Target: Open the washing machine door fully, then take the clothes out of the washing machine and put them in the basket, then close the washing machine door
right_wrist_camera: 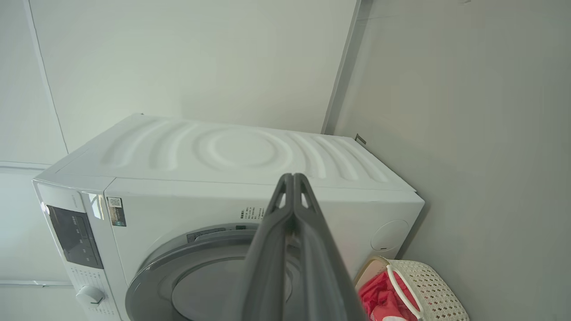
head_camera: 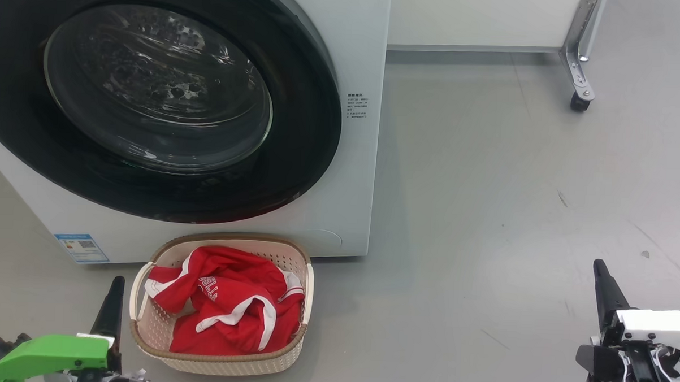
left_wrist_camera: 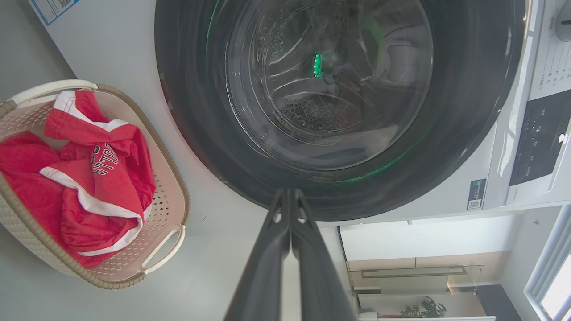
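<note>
A: Listing item one: large round black-rimmed door (head_camera: 157, 94) with bulging clear glass window, on the big white front-loading washing machine (head_camera: 356, 56). You see it flush against the front, apparently shut.

B: Item two: bright red garments (head_camera: 228, 306) with white trim, heaped inside the small cream perforated basket (head_camera: 226, 368), just before the machine.

A: Jaws?

B: Your left gripper (head_camera: 116, 285): pressed together, empty, just beside the basket. Your right gripper (head_camera: 600, 273): likewise closed, empty, well apart. The door lies up and ahead of the left; that arm is nearer for any latch check.
</note>
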`<state>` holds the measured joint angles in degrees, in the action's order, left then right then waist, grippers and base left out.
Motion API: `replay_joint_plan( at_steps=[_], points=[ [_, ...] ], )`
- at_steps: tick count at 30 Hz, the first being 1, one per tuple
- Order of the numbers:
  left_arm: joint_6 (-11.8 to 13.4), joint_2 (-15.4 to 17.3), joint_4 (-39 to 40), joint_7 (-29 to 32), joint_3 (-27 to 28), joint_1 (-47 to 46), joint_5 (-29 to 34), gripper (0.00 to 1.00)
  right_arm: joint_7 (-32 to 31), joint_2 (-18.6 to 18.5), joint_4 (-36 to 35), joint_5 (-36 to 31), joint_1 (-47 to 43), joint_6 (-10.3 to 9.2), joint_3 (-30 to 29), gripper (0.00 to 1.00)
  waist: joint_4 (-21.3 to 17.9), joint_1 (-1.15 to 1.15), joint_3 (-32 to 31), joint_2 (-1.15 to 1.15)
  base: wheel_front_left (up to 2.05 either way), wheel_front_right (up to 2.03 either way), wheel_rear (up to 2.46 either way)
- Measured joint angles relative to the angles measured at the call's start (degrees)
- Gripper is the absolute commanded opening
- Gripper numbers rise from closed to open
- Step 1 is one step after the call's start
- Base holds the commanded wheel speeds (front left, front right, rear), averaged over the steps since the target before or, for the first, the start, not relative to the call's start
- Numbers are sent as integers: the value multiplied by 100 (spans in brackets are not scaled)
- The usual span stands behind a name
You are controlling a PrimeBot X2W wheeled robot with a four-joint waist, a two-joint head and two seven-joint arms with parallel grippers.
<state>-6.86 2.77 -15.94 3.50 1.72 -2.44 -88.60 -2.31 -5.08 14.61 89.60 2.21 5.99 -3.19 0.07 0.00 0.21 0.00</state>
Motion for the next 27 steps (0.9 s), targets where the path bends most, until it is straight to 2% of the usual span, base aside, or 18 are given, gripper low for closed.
replay_joint_plan(
  at_steps=[9,27],
  points=[
    [-1,8,4,103,68,-79,-420,0,-118,54,78,502,81,49,-99,0,-6,0,-5,0,0,0,0],
    [-1,9,4,103,77,-80,-425,0,-119,55,105,509,88,52,-112,0,-6,0,-5,0,0,0,0]
  ],
)
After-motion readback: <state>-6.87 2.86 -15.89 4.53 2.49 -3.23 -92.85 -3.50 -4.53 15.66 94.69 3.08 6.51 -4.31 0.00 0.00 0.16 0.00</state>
